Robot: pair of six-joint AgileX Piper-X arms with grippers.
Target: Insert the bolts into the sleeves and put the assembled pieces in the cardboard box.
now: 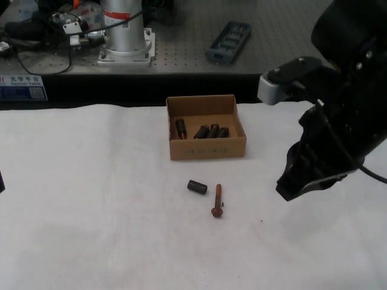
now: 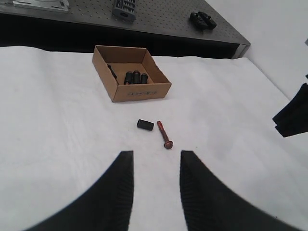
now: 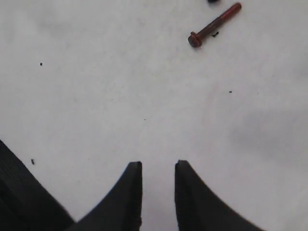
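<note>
Four assembled pieces (image 1: 205, 131) lie in the cardboard box (image 1: 207, 148), which sits on the white cloth (image 1: 91, 199) near the middle of the bench's far edge. Three of them are bunched side by side toward the box's right half, and the fourth (image 1: 181, 128) lies apart by its left wall. In the left wrist view the box (image 2: 142, 91) shows the same dark pieces (image 2: 135, 77) on its floor.

One loose black sleeve (image 1: 197, 187) lies on its side on the cloth, on the near side of the box and apart from it. Just beside the sleeve lies a red bolt (image 1: 217, 200), its head pointing toward the near edge of the bench and its shank toward the box. The two are close but not touching, as the left wrist view also shows for the sleeve (image 2: 145, 125) and the bolt (image 2: 163, 134).

Both grippers are released and hold nothing. The left gripper (image 2: 156, 154) has its fingers about half open above bare cloth, nearer the front edge than the bolt. The right gripper (image 3: 158, 163) has its fingers parted by a narrower gap, over the cloth with the bolt (image 3: 214, 25) well ahead of it. The right arm (image 1: 332, 139) hangs over the bench's right side.

Beyond the cloth, a perforated grey table (image 1: 181, 36) carries a metal column (image 1: 124, 27) and a blue-grey tray (image 1: 228, 41).
</note>
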